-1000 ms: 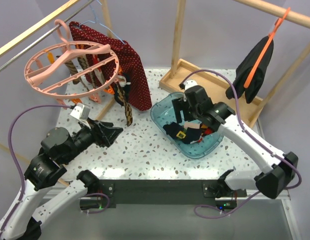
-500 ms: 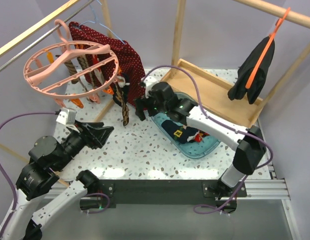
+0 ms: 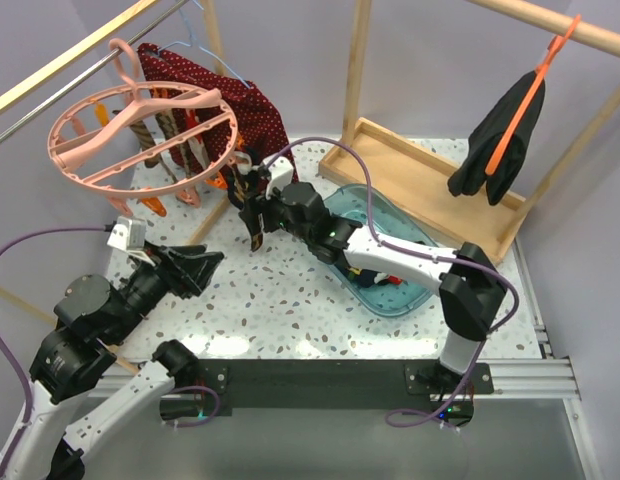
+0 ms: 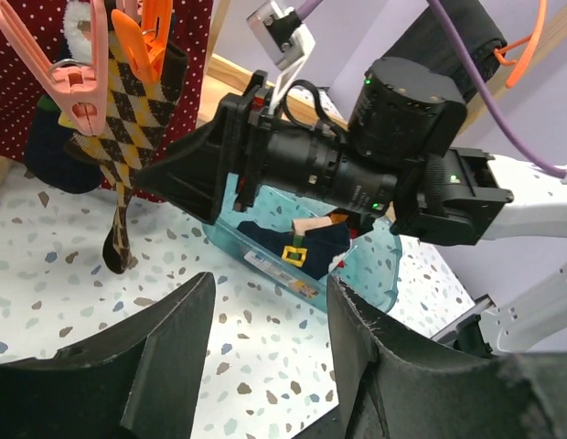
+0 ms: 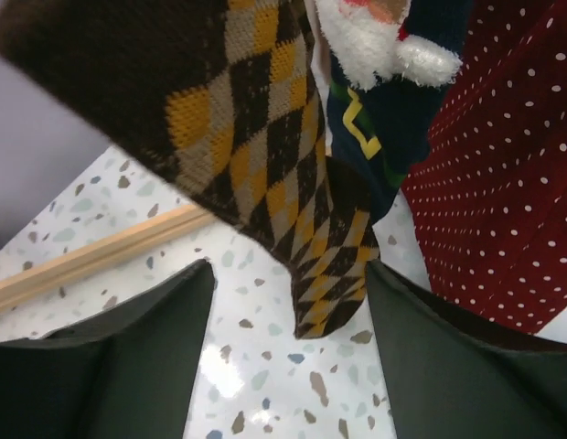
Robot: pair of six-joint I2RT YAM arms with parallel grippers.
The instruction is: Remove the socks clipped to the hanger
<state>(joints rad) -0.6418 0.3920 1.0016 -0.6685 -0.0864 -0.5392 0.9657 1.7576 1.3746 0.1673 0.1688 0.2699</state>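
Up at the far left, the hanger (image 3: 90, 183) hung from the rail (image 3: 50, 75) with socks pegged under its far and right rim. Just below it the left gripper (image 3: 212, 262) hovered over the table (image 3: 290, 300), pointed toward the middle. Its fingers were apart with nothing between them, and it touched neither ring nor sock.

Next along, the argyle sock (image 4: 119, 137) dangled from a pink clip (image 4: 69, 78), an orange clip (image 4: 151, 32) beside it. Its toe hung free above the table. A navy sock (image 5: 375, 119) hung right behind it, and the red cloth (image 5: 503, 183) was beyond that.

The right gripper (image 5: 288, 265) had its nose up to that argyle sock. Its fingers were spread but closing, the toe already hanging in the gap.

To my eye the step was the grab. I would push in until the fabric sat deep between the pads, and bite above the toe, nearer the clip, where the sock hangs flat. The navy sock and the cloth should be kept out of the bite. The pull should go straight down from the clip. A sideways tug would likely only swing the ring on its hook. The left gripper looked well placed to steady the rim if it did.

Right of all this sat the tub (image 4: 375, 274), a few socks (image 4: 302, 247) already in it.
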